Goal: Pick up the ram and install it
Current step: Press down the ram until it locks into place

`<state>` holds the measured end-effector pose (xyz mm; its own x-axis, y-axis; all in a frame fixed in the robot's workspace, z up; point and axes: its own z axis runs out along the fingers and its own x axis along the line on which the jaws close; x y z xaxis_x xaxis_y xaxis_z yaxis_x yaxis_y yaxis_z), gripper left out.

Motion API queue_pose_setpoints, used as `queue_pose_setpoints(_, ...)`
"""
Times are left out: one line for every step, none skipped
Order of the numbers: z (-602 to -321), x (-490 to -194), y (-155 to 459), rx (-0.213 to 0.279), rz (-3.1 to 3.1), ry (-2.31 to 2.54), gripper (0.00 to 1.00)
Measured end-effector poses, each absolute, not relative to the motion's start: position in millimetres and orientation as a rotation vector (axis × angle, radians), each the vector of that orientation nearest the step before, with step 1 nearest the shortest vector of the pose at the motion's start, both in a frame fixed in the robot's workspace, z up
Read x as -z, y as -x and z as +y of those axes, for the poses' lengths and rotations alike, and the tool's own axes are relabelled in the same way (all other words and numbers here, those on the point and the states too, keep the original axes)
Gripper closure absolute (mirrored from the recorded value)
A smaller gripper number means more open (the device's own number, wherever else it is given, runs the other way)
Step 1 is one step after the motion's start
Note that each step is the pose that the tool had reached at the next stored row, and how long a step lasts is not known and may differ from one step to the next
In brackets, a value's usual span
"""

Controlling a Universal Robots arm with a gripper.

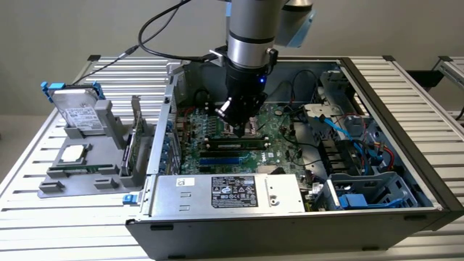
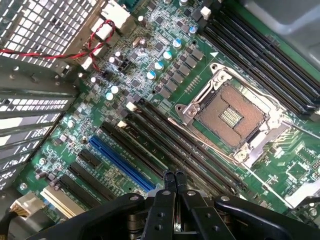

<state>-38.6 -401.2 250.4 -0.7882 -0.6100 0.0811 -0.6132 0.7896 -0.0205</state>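
Exterior view: my gripper (image 1: 238, 129) stood inside the open computer case (image 1: 406, 179), low over the motherboard (image 1: 279, 130), the tips just above the ram (image 1: 233, 144).
Wrist view: my fingertips (image 2: 174, 176) were pressed together with nothing between them, poised over the bank of black slots (image 2: 165, 145) beside the empty processor socket (image 2: 232, 117).
Fingers: fully closed, holding nothing.
Ram location: lying in a black slot near the middle of the board, between the blue slots (image 1: 217, 161) and the socket area; it looked set in the slot rather than loose.
Ram long axis: running from the exterior view's left to its right, parallel to the neighbouring slots and to the power supply (image 1: 228, 193) in front.
Ram facing: on its long edge, the face with the chips turned towards the front of the case, as far as I could tell.
Progress: pick-up and placement judged done; the stick was in its slot and free of my grip.
Left to confirm: whether it was fully pressed home; the end latches were too small to read.
Holder: the grey tray (image 1: 80, 163) outside the case held a drive and a small silver chip.
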Motion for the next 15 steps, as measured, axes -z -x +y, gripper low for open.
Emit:
queue_pose_setpoints(-401.2, -250.4, 38.6, -0.073, -2.912, -0.979, 0.9)
queue_pose_setpoints(-401.2, -250.4, 38.6, -0.08, -2.936, -0.919, 0.9)
queue_pose_setpoints(-401.2, -250.4, 38.6, -0.084, -2.948, -0.884, 0.9)
queue_pose_setpoints(-401.2, -250.3, 38.6, -0.086, -2.953, -0.867, 0.9)
queue_pose_setpoints(-401.2, -250.3, 38.6, -0.088, -2.959, -0.849, 0.9)
queue_pose_setpoints(-401.2, -250.2, 38.6, -0.09, -2.964, -0.832, 0.9)
queue_pose_setpoints(-401.2, -250.2, 38.6, -0.092, -2.969, -0.815, 0.9)
queue_pose_setpoints(-401.2, -250.2, 38.6, -0.094, -2.975, -0.796, 0.9)
queue_pose_setpoints(-401.2, -250.1, 38.6, -0.096, -2.98, -0.779, 0.9)
queue_pose_setpoints(-401.2, -250.1, 38.6, -0.098, -2.984, -0.761, 0.9)
queue_pose_setpoints(-401.2, -250.1, 38.6, -0.1, -2.989, -0.744, 0.9)
queue_pose_setpoints(-401.2, -250.0, 38.6, -0.102, -2.994, -0.727, 0.9)
queue_pose_setpoints(-401.2, -249.9, 38.6, -0.104, -2.998, -0.709, 0.9)
queue_pose_setpoints(-401.2, -249.8, 38.6, -0.107, -3.003, -0.691, 0.9)
queue_pose_setpoints(-401.2, -249.7, 38.6, -0.109, -3.007, -0.674, 0.9)
